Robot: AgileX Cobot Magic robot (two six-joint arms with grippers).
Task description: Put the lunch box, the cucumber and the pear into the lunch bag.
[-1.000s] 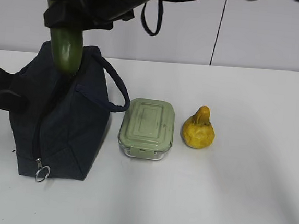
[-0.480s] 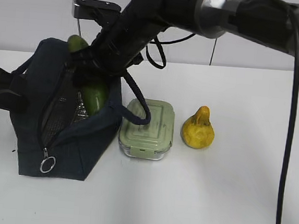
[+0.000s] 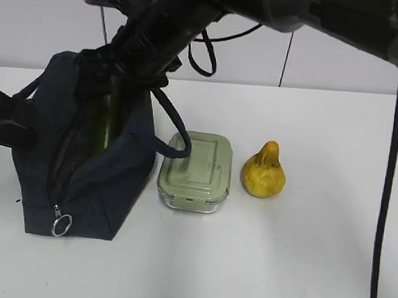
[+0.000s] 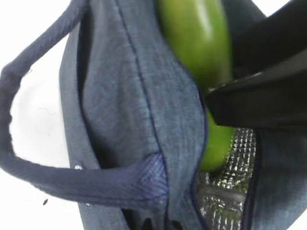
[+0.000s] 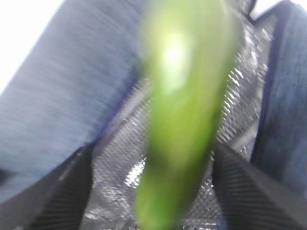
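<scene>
While the lunch bag [image 3: 79, 159] stands on the white bench [image 3: 301, 255] with its mouth open, the cucumber [image 3: 108, 121] is upright inside that opening, against the silver lining [image 5: 240, 91]. It is loose between the fingers [image 5: 244, 191] of the right hand [image 5: 158, 187]. The left hand is shut at the bag's outer side. Just beside the bag lies the lunch box [image 3: 196, 170], one bag handle [image 3: 175, 129] draped onto its lid. Beyond the box, the pear [image 3: 264, 171] is seen upright.
</scene>
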